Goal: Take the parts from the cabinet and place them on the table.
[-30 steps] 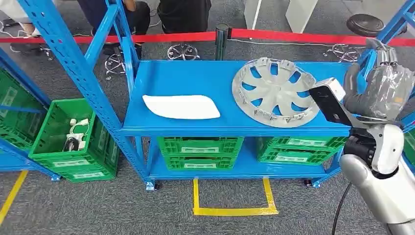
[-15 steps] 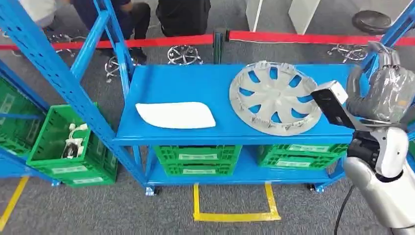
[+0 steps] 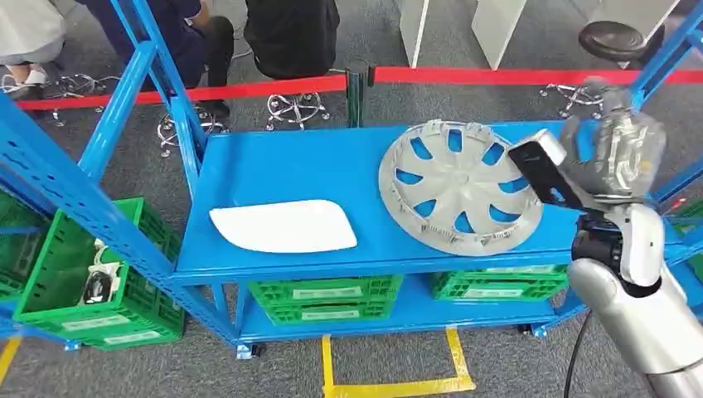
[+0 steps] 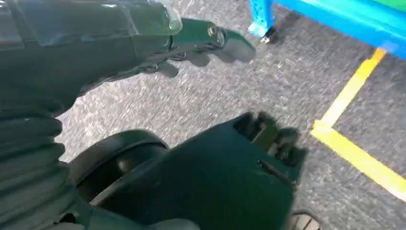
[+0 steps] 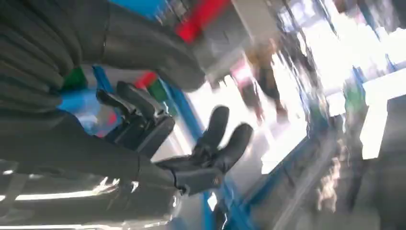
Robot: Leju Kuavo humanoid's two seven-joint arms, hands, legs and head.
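A red barrier tape [image 3: 273, 85] runs behind the rack; green plastic crates [image 3: 327, 299] sit on its bottom shelf; yellow floor tape [image 3: 390, 386] lies below.

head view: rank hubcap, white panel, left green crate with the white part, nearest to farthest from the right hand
1. Silver hubcap, on the blue shelf just left of the right hand.
2. White panel, further left on the same shelf.
3. Green crate, low on the floor at the far left.

Right hand [image 3: 618, 157] blurred — green crate [image 3: 25, 274] partly hidden.
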